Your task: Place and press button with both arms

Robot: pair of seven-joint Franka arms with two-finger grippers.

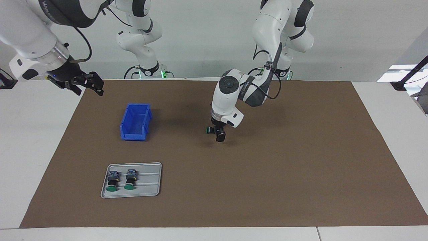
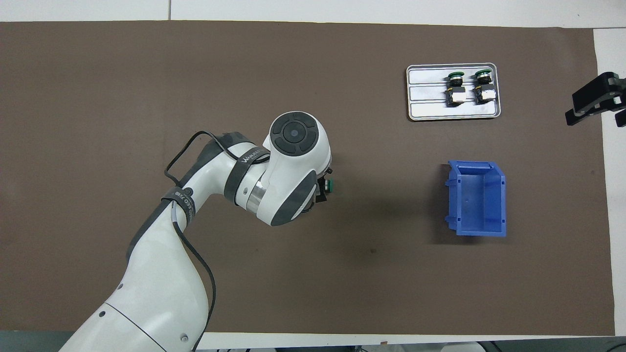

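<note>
My left gripper point(image 1: 216, 133) hangs over the middle of the brown mat point(image 1: 301, 167), at frame centre in the facing view, open around a small green-capped push-button point(image 1: 208, 130) whose cap sticks out sideways. My right gripper point(image 1: 87, 83) waits at the upper left of that frame, over the mat's edge; its fingers stand open. Lower left, a grey metal tray point(image 1: 152, 182) carries two more green-capped buttons point(image 1: 112, 181), with a blue plastic bin point(image 1: 135, 122) above it.

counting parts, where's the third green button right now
Between the left gripper's open fingers, at the mat's middle, apart from the tray with two others.
</note>
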